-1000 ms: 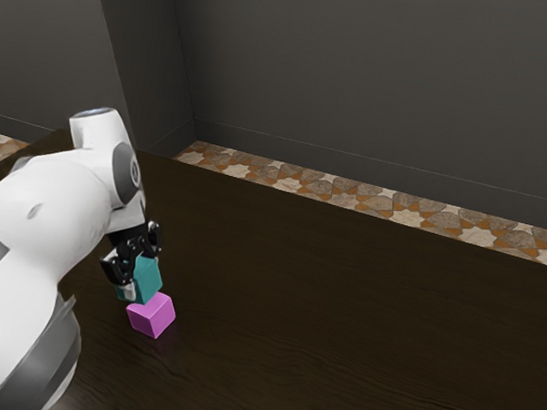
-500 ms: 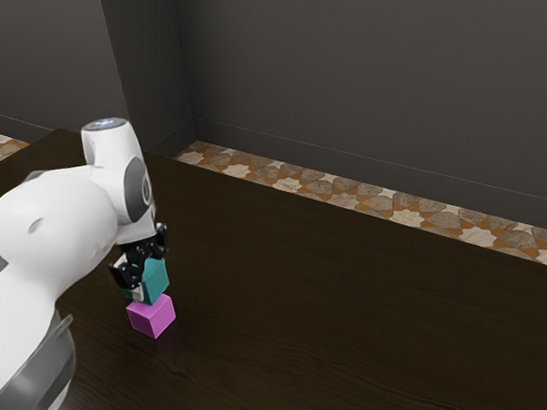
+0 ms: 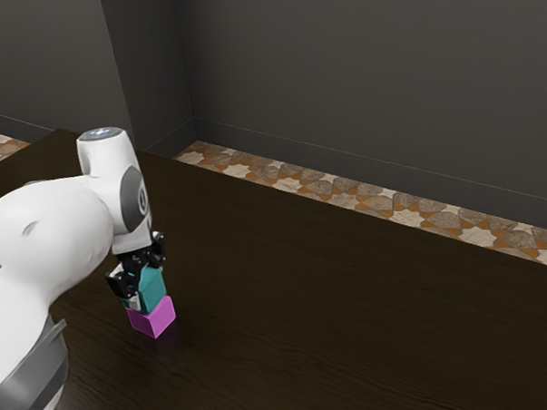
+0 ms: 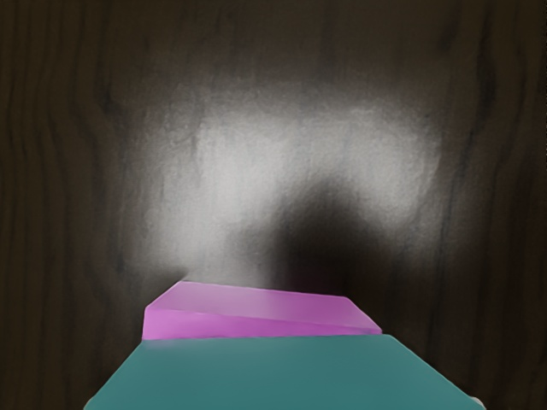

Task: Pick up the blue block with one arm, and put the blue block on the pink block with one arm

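blue block (image 3: 151, 284) apparently atop pink block (image 3: 156, 319)

Glossy white arm (image 3: 45, 240) of bulbous, rounded shells, dark grey ring (image 3: 129, 199) set into one joint, flat pale blue-grey cap (image 3: 100, 132) on top of it, broad grey band (image 3: 25, 380) lower down, small black two-fingered hand (image 3: 141, 285) with pale flecks

Exterior view: arm (image 3: 44, 249) cut off by the left and bottom edges, its bulk hiding part of the worktop (image 3: 342, 308). Fingers (image 3: 122, 285) cover part of the blue block (image 3: 151, 284), which hides the pink block's (image 3: 157, 319) top face. Wrist view: blue block (image 4: 282, 376) blurred, cut off at the edge, covering most of the pink block (image 4: 256, 312).
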### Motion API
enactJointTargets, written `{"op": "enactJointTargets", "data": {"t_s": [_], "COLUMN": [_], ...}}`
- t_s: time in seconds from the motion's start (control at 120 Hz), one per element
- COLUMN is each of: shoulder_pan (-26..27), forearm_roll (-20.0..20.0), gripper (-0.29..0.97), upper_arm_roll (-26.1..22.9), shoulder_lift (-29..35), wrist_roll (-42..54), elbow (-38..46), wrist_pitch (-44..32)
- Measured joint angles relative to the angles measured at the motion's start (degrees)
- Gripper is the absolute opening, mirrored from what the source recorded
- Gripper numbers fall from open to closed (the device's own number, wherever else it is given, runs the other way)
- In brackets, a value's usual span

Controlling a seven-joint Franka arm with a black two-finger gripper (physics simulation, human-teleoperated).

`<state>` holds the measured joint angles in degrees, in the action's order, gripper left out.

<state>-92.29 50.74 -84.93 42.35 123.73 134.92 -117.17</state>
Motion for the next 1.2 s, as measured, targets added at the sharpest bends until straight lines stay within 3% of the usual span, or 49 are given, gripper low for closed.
{"op": "enactJointTargets", "data": {"t_s": [0.7,0.933,1.2], "shoulder_pan": [-0.9,-1.6,-1.1], "forearm_roll": [1.6,1.4,0.9], "gripper": [0.36,0.56,0.64], "upper_arm_roll": [-0.4,-0.6,-0.5], "shoulder_lift": [-0.2,-0.5,-0.8], "wrist_roll": [5.2,5.8,6.0], "elbow": [-0.3,-0.5,-0.7], "wrist_pitch": [-0.2,0.1,0.4]}}
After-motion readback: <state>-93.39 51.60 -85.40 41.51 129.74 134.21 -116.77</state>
